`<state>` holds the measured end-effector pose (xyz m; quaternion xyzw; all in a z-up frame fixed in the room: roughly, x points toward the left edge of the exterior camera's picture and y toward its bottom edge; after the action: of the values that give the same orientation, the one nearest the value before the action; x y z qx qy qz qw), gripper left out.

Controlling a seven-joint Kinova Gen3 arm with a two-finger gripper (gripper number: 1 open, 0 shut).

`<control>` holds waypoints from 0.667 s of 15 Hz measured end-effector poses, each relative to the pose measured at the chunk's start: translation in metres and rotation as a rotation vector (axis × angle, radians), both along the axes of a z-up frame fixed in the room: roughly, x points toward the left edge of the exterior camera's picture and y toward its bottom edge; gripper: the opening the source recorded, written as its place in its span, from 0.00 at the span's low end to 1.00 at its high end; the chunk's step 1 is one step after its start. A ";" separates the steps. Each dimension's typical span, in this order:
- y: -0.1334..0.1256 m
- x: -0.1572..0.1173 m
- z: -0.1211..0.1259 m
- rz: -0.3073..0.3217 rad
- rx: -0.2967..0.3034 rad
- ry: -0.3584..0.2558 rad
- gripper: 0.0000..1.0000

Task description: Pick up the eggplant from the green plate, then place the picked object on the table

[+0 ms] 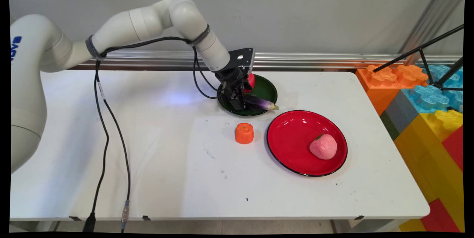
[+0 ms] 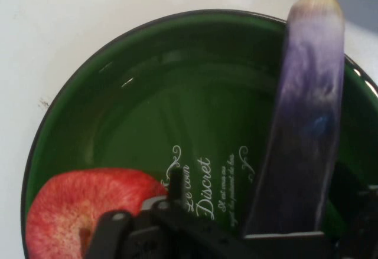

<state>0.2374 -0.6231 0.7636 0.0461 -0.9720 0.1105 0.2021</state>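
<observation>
My gripper [image 1: 239,101] is down in the green plate [image 1: 267,89] at the back of the table. Its fingers stand open around the thick end of a purple eggplant [image 1: 260,103]. The eggplant lies across the plate, and its pale tip sticks out over the rim toward the red plate. In the hand view the eggplant [image 2: 307,111] runs up between the fingers of the gripper [image 2: 269,194], apart from the left fingertip [image 2: 175,179] and close to the right one. A red fruit [image 2: 82,212] lies in the green plate [image 2: 147,94] beside the left finger. In the main view the red fruit [image 1: 251,81] shows behind the hand.
An orange toy piece [image 1: 244,133] stands on the table in front of the green plate. A red plate [image 1: 292,134] to the right holds a pink peach [image 1: 323,146]. Large coloured foam blocks [image 1: 426,112] and a black tripod [image 1: 426,54] border the table's right side. Black cables [image 1: 107,127] hang at the left.
</observation>
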 end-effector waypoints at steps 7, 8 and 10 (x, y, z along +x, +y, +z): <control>0.001 0.001 0.000 -0.016 0.000 -0.004 0.00; 0.002 0.000 0.000 -0.020 0.001 -0.006 0.00; 0.004 0.000 0.001 -0.027 0.002 -0.007 0.00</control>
<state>0.2375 -0.6192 0.7650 0.0326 -0.9734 0.1071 0.1999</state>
